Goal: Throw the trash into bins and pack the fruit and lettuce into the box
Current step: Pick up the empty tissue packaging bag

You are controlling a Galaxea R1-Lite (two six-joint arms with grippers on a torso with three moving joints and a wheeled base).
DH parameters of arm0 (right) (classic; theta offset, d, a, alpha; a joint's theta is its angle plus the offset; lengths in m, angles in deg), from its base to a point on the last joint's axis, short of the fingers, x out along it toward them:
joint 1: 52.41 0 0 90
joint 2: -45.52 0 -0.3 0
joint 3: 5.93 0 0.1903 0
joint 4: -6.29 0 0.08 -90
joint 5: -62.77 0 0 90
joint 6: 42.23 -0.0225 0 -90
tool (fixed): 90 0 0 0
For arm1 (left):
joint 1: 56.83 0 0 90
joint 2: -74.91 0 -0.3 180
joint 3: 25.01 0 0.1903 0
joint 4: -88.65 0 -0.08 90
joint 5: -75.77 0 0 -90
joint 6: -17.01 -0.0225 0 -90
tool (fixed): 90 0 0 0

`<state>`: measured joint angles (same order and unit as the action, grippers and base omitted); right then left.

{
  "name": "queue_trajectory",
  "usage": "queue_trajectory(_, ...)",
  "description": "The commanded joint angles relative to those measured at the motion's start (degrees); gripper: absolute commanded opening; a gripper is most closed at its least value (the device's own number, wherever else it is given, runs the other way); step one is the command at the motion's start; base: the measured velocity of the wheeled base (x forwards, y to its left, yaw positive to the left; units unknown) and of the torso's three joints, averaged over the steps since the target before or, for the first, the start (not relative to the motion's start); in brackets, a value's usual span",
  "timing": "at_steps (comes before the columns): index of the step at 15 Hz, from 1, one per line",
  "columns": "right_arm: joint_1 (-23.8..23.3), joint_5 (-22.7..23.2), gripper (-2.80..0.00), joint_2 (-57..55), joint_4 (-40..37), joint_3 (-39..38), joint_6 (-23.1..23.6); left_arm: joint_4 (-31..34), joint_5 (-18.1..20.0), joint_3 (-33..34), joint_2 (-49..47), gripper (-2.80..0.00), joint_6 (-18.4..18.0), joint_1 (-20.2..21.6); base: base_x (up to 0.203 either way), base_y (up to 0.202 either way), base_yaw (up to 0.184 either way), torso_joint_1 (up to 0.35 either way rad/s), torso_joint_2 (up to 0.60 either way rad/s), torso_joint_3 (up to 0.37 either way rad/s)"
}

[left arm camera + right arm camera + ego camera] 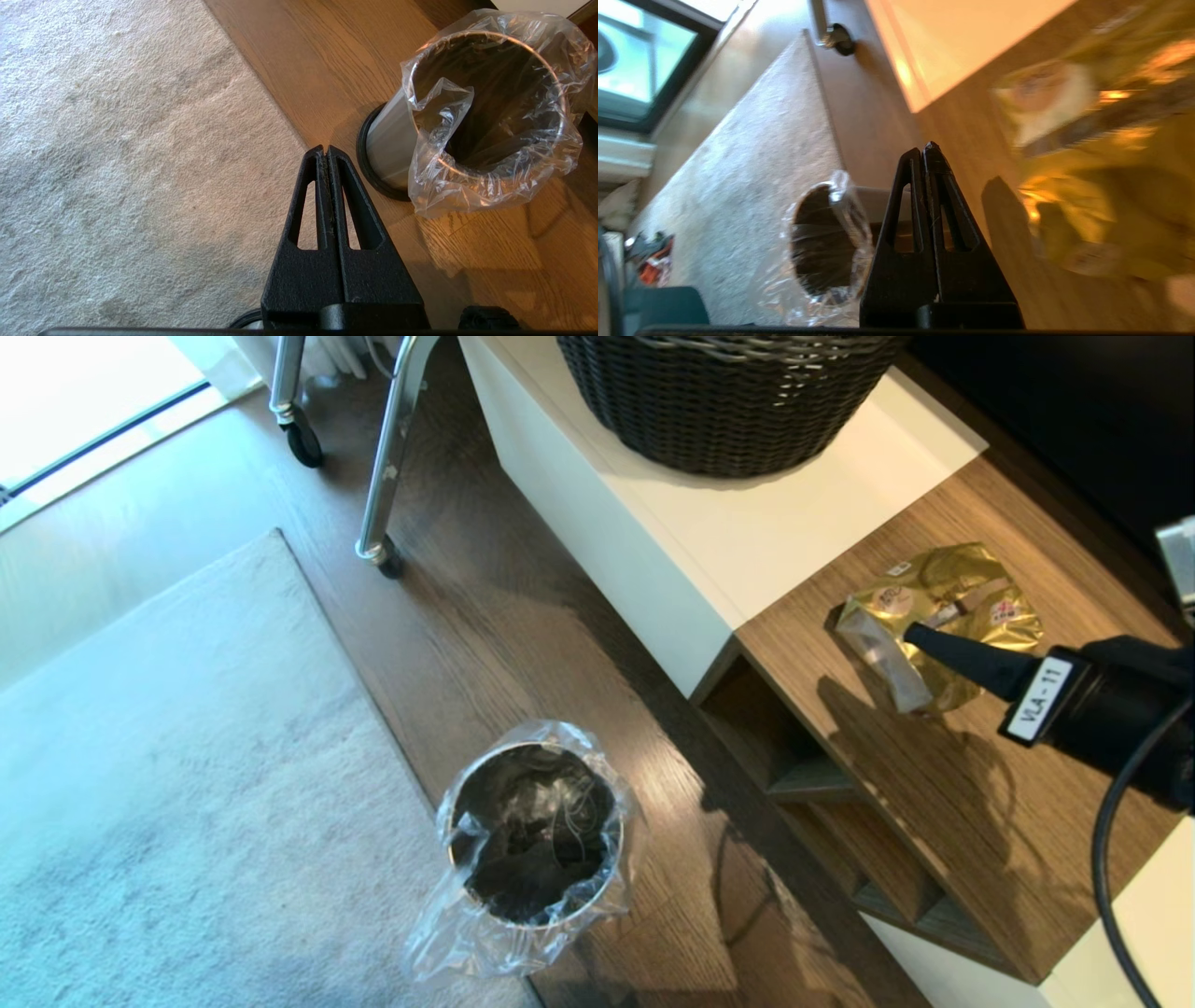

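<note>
On the left a pale rug (159,775) covers the wooden floor (485,616), and the left hand (325,150) hangs over its edge with fingers pressed together, holding nothing. Just right of the rug stands the steel bin (534,835) (clear liner bag crumpled over its rim), beside the low desk (943,784). Further right, the gold-yellow snack wrapper (943,616) lies on the desk's wood top below a dark woven basket (719,401), and the right hand (910,633), fingers together and empty, points its tip over the wrapper.
</note>
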<state>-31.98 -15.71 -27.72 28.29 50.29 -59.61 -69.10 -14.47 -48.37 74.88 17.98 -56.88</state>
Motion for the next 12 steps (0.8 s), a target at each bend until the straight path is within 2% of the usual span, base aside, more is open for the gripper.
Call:
queue_trajectory(1,-6.70,-0.10,-2.80,5.09,-11.10,3.89,-0.03,-0.02,-0.02,0.00,-0.02,-2.80,0.00,-0.03,0.000,0.000,0.000,0.000,0.00,0.000)
queue_trajectory(3,-11.97,-0.24,-2.80,6.23,-18.90,7.44,0.69,-0.02,-0.02,0.00,-0.02,-2.80,0.00,0.00,0.000,0.000,0.000,0.000,0.00,0.000)
queue_trajectory(5,-15.87,-0.19,-2.80,6.05,-22.20,9.92,2.27,-0.02,-0.02,0.00,0.02,-2.80,0.00,0.05,0.000,0.000,0.000,0.000,0.00,0.000)
queue_trajectory(8,-16.97,-0.27,-2.80,5.47,-27.93,13.64,2.58,-0.02,-0.02,0.00,0.02,-2.80,0.00,-0.04,0.000,0.000,0.000,0.000,0.00,0.000)
queue_trajectory(12,-17.53,-0.36,-2.80,2.99,-29.12,16.53,2.71,-0.02,-0.02,0.00,0.00,-2.80,0.00,0.05,0.000,0.000,0.000,0.000,0.00,0.000)
